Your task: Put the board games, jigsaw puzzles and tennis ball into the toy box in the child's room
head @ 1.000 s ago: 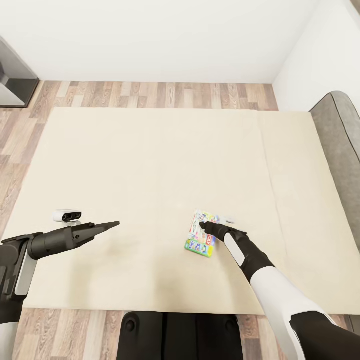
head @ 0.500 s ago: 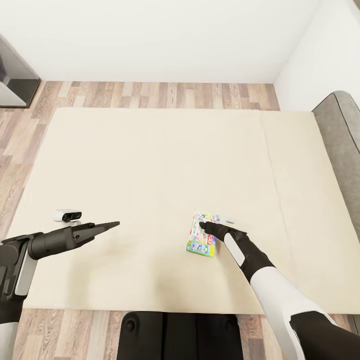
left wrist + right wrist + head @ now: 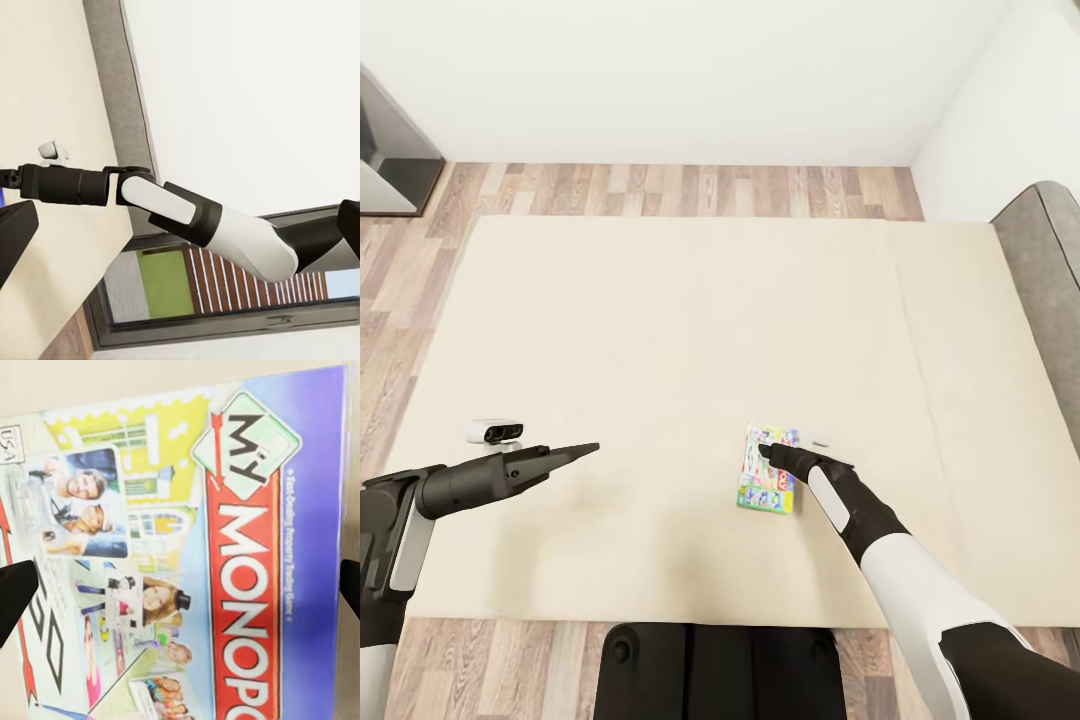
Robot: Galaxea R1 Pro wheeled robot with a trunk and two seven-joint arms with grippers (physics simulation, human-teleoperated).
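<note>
A colourful "My Monopoly" board game [image 3: 764,488] lies flat on the beige mattress of the bed [image 3: 660,320], near the bed's near edge. My right gripper [image 3: 765,451] hovers over the box's far end, open. In the right wrist view the box [image 3: 187,547] is seen very close, with a dark fingertip [image 3: 13,589] at each side of it and nothing between them. My left gripper [image 3: 588,451] hangs over bare mattress well left of the box, open and empty; its fingertips [image 3: 13,232] stand wide apart in the left wrist view.
The grey headboard [image 3: 1050,260] borders the bed on the right. Wood-plank floor [image 3: 660,190] and a white wall lie beyond the bed. A dark-framed fitting [image 3: 385,150] stands at the far left. My base [image 3: 710,670] is against the bed's near edge.
The camera has shifted slightly, so the bed and the board game sit a little further right in the picture. Both grippers keep their pose.
</note>
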